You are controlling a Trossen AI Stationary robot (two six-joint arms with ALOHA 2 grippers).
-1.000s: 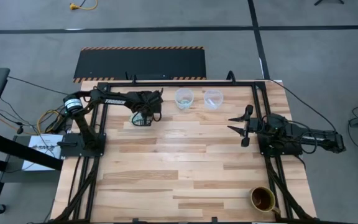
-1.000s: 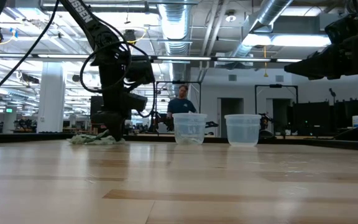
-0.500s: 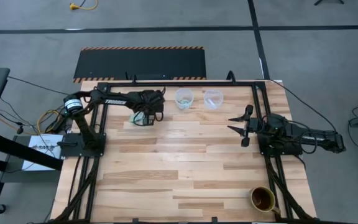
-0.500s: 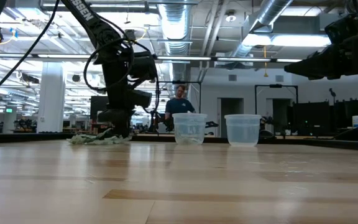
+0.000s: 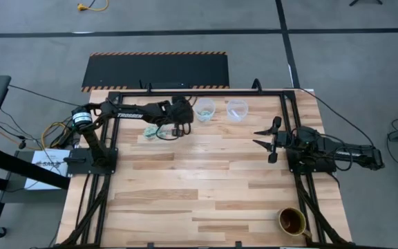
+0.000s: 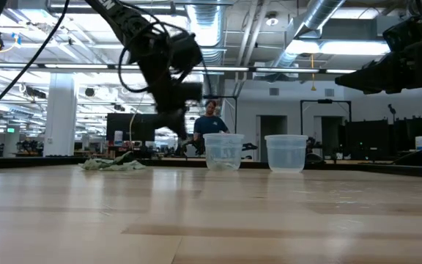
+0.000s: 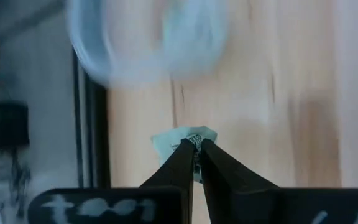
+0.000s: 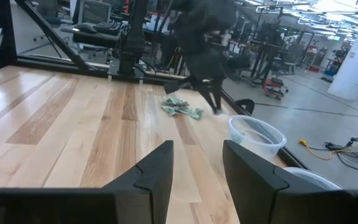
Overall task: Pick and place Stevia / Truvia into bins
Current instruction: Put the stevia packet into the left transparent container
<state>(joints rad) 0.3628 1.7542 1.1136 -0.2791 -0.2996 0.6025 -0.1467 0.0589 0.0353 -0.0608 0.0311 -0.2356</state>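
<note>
The pale green and white packets lie in a small heap [image 5: 153, 131] [image 6: 116, 164] [image 8: 182, 107] on the far left part of the table. Two clear cups [image 5: 204, 109] [image 5: 237, 109] stand upright to the right of the heap, also in the low view [image 6: 223, 152] [image 6: 286, 152]. My left gripper [image 5: 183, 119] [image 7: 195, 147] hangs above the table between the heap and the left cup [image 7: 148, 43], shut on one packet [image 7: 180, 136]. My right gripper [image 5: 260, 137] [image 8: 197, 168] waits open near the right edge. My left gripper pinches one packet between its two fingers [image 7: 178, 163], and the packet's pale edge [image 7: 166, 139] sticks out past the fingertips. The fingers point down at the table from above. The packet is lifted clear of the wood, close to the left cup.
A brown cup [image 5: 291, 221] stands at the near right corner. A black frame rail [image 5: 185, 90] runs along the far edge, close behind the cups. Bare wood [image 5: 199, 180] fills the middle and near part of the table. A person [image 6: 212, 117] is in the room beyond.
My left gripper has risen from the heap of packets and swung toward the table's right, toward the left cup, carrying one packet with it. The heap has stayed where it was. The motion is quick enough to blur the arm.
</note>
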